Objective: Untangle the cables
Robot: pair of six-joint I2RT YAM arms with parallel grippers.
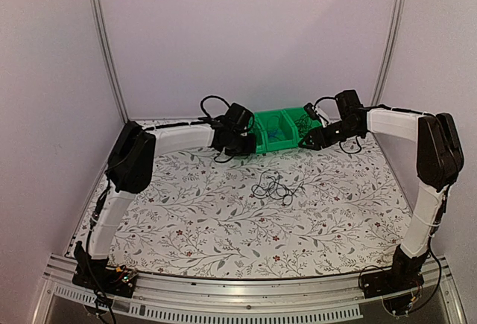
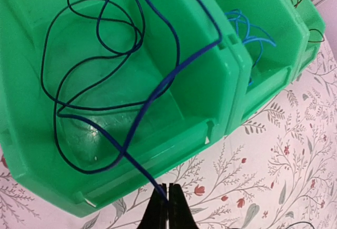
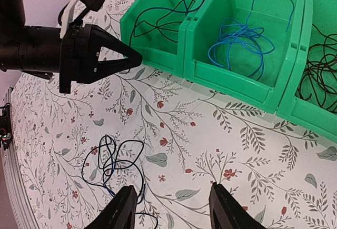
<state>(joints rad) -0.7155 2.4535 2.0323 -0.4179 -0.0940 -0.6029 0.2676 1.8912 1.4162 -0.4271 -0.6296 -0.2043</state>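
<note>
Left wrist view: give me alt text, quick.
The shut left gripper pinches a dark blue cable trailing out of a green bin, over its front wall. The next bin holds lighter blue cable.

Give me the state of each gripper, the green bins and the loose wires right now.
Left gripper: shut on the thin dark blue wire, which trails into the left green plastic bin.
Right gripper: open, empty.
Small tangle of thin black and blue wires: loose on the floral tablecloth, untouched.
Middle bin: holds light blue wires.
Right bin: holds black wires.
</note>
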